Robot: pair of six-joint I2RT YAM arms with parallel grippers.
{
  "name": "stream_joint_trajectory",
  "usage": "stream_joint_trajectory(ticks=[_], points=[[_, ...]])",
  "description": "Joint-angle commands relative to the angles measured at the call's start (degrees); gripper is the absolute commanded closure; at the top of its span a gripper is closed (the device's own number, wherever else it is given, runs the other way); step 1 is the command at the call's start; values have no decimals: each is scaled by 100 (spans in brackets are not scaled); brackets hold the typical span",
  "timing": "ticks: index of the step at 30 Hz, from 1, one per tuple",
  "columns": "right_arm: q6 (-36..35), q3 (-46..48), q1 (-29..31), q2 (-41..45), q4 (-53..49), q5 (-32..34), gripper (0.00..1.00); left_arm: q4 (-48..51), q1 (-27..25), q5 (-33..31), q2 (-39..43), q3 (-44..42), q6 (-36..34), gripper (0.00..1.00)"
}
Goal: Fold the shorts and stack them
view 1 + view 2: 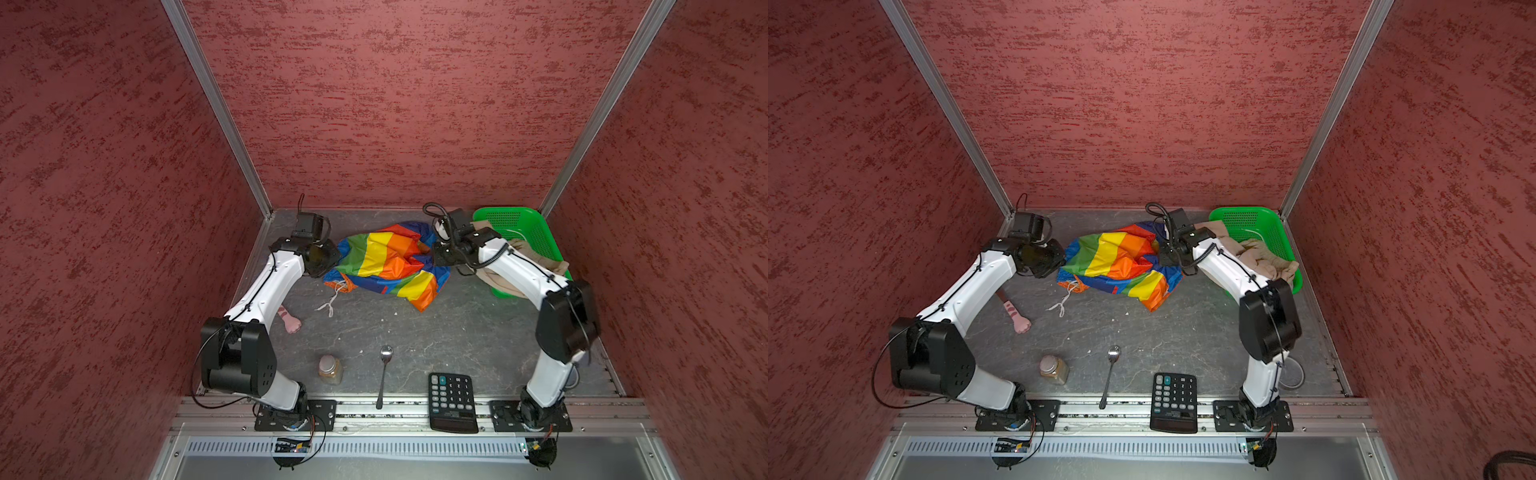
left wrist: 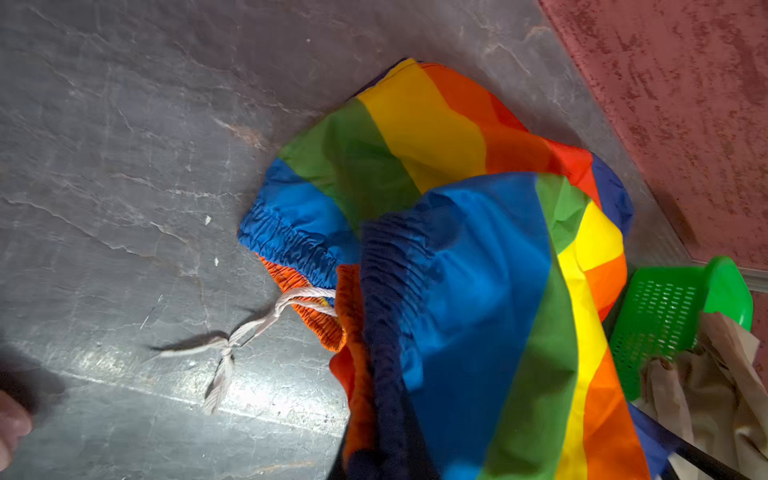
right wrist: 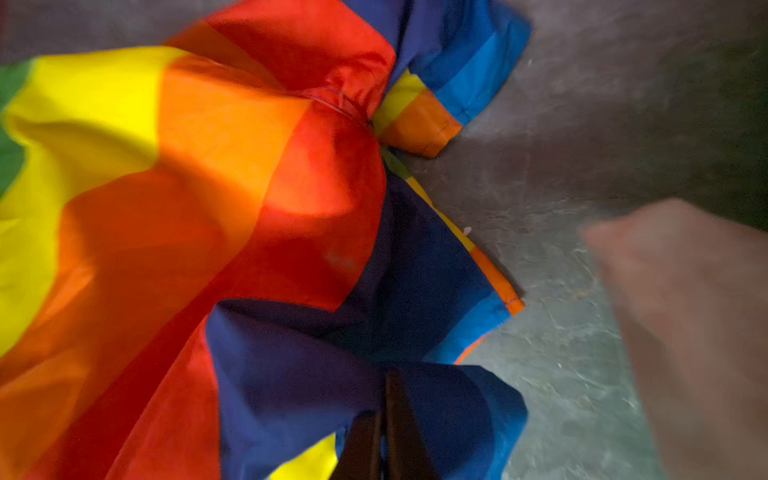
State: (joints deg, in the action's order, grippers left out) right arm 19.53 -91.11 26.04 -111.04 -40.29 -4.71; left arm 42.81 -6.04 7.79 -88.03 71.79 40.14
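Far back on the left of the table (image 1: 415, 332), the left gripper (image 1: 330, 266) is closed on the gathered waistband of the rainbow shorts (image 1: 386, 262). In its wrist view the blue elastic lifts up toward the jaws, while the white drawstring (image 2: 232, 345) trails loose on the grey surface. The shorts lie crumpled between the two arms, not yet spread flat. At their right edge the right gripper (image 1: 441, 258) has its fingers (image 3: 409, 436) pressed together with navy cloth bunched at them, so it appears clamped on a leg hem. Further right, the beige shorts (image 1: 1271, 257) spill over the wall of the green basket (image 1: 1237, 218) in the far right corner, partly under that arm.

The striped cloth looks thin, shiny and very light. I expect it to be limp and slippery, sliding out of a shallow pinch. The elastic waistband and the stitched hems are the thicker, surer places to hold it. The beige pair seems heavier and softer, and its gathered waistband would suit best.
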Motion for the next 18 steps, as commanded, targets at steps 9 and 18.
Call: stream_joint_trajectory(ticks=[9, 18], points=[[384, 566, -12, 510, 450, 339, 25, -468, 480, 78, -656, 1, -39, 100], [2142, 3500, -31, 1916, 2514, -1602, 32, -365, 534, 98, -859, 124, -138, 100]])
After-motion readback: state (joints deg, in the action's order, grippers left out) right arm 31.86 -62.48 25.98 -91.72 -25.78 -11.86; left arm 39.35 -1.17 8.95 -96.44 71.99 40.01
